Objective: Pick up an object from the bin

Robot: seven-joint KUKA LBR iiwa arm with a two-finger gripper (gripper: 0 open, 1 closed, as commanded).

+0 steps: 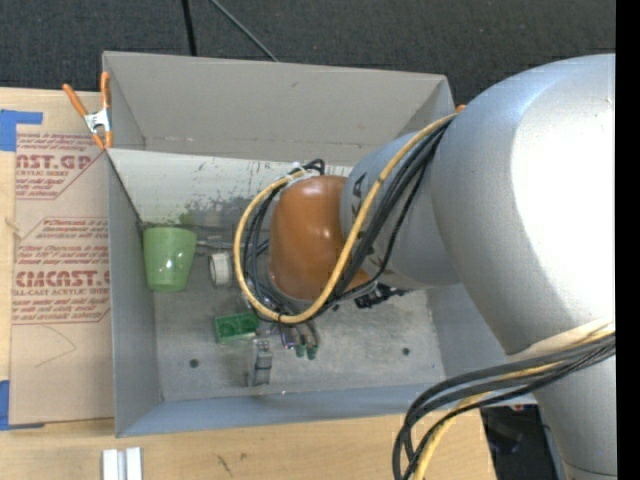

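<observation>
Beside the hand, small green block

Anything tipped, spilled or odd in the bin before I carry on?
The green cup at the left of the bin appears to lie on its side, not upright. The small white piece beside it and the green block look ordinary.

Cup left of block, apparently apart.

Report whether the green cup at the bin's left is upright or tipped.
Tipped: the light green plastic cup lies on its side by the grey metal bin's left wall, outer wall showing.
</observation>
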